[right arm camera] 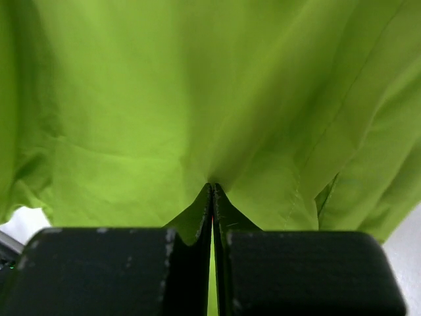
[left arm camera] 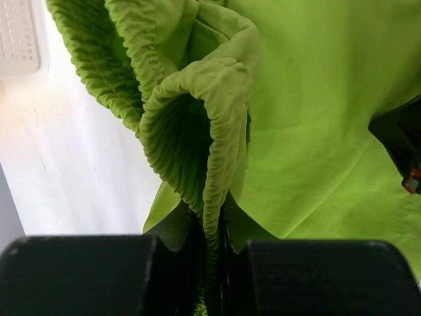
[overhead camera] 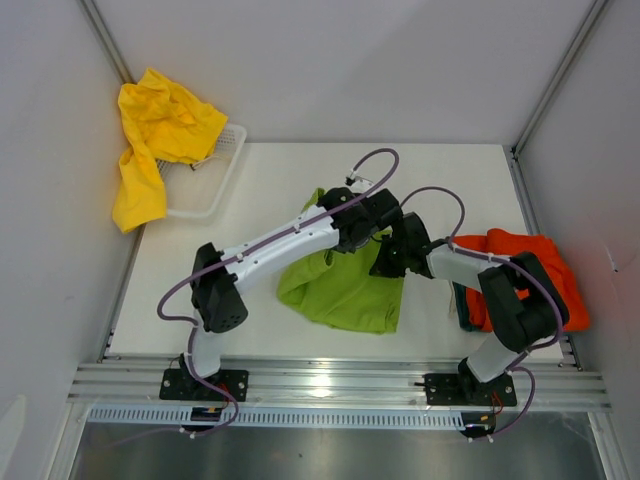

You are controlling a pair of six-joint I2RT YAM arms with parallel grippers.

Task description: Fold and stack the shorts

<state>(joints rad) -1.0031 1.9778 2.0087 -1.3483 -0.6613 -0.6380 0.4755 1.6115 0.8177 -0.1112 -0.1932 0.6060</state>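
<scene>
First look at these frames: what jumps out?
Centre table, the lime shorts are pinched from one side: the left gripper is shut on the ruffled waistband, the right gripper empty over plain cloth. The yellow shorts drape over the basket far left; the orange shorts lie bunched at right.

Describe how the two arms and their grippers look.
The left arm and right arm have white links, black joints and looping purple cables. The left gripper and right gripper have blocky matte-black fingers.
</scene>
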